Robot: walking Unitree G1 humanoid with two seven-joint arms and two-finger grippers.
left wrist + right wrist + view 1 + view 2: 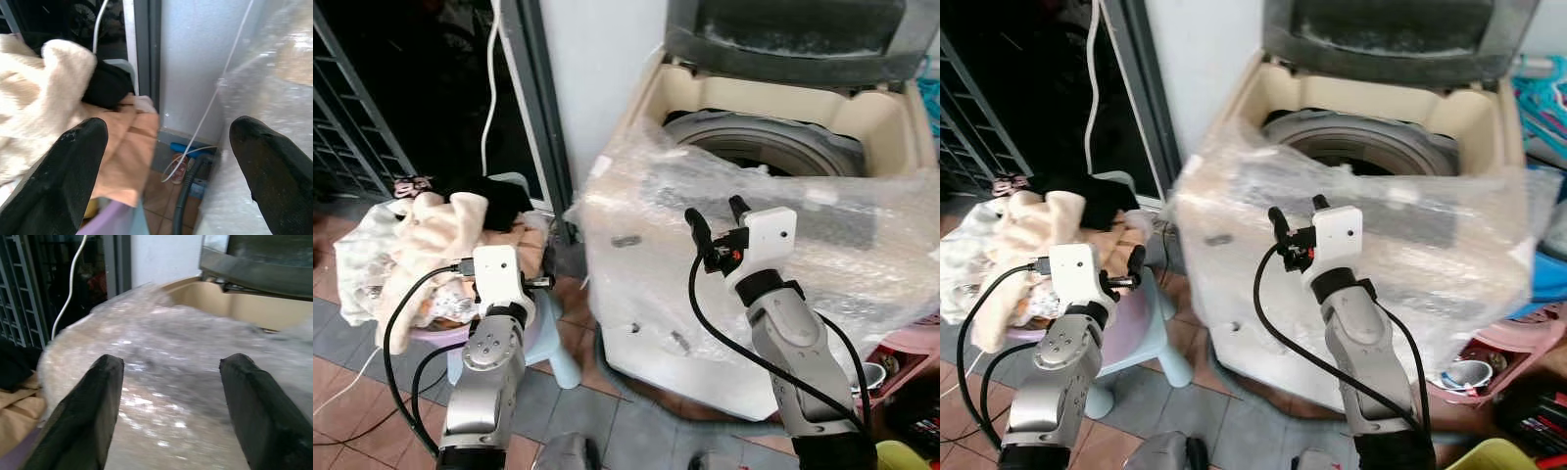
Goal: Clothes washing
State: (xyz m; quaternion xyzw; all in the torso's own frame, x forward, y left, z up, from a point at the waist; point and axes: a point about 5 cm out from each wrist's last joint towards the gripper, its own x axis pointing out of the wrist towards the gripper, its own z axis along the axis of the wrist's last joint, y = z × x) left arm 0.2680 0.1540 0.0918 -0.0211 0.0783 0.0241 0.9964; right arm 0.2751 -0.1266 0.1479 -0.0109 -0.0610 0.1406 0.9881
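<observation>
A beige top-load washing machine stands wrapped in clear plastic, its lid up and the grey drum exposed. My right gripper is open, held up against the wrapped front just below the rim; the right wrist view has its fingers spread wide over the plastic. To the left, a pile of clothes lies in a purple basin on a pale stool: cream fleece, a black garment and a tan cloth. My left gripper is open beside the pile's right edge, holding nothing.
A white cable hangs in the dark doorway beside a metal grille. A grey hose lies on the tiled floor between the stool and the machine. A pink rack with a cup stands at lower right.
</observation>
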